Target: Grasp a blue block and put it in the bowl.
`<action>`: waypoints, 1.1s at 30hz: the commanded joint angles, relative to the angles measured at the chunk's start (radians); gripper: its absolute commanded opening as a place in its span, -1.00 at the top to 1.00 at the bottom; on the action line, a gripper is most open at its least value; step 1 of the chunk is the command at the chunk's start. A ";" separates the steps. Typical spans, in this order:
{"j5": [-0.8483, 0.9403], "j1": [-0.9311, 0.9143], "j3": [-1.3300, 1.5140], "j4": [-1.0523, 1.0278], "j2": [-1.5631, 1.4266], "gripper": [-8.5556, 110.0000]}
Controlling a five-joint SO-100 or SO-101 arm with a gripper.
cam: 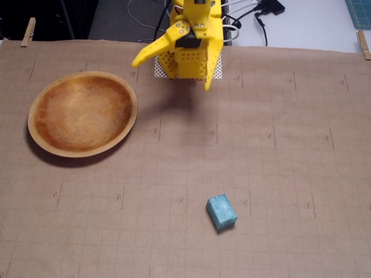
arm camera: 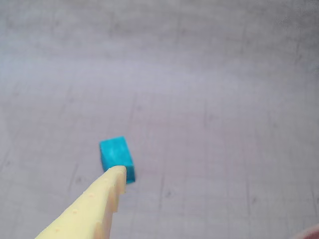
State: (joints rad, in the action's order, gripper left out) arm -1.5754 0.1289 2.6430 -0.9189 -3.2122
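Note:
The blue block (cam: 221, 211) lies flat on the brown paper, low and right of centre in the fixed view. The wooden bowl (cam: 33, 110) rests at the left and holds nothing. My yellow gripper (cam: 171, 74) hangs at the top centre, open, its jaws spread wide and holding nothing. It is well above the paper, far from the block and to the right of the bowl. In the wrist view the block (arm camera: 115, 152) shows just beyond the tip of one yellow finger (arm camera: 94, 209); only a sliver of the bowl is in that view, at the bottom right corner.
Brown gridded paper (cam: 278, 150) covers the table, held by wooden clothespins (cam: 28, 32) at the top corners. Black cables (cam: 255, 17) and the arm's base sit behind the top edge.

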 commanded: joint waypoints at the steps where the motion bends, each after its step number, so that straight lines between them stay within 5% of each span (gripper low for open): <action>1: -0.006 0.008 -0.149 0.150 0.249 -0.24; 19: 0.006 0.198 -0.314 0.670 1.086 -0.25; 33: 0.008 0.212 -0.353 0.879 1.397 -0.25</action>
State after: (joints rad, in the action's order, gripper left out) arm -1.5754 0.3497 2.3531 -0.0936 -1.8239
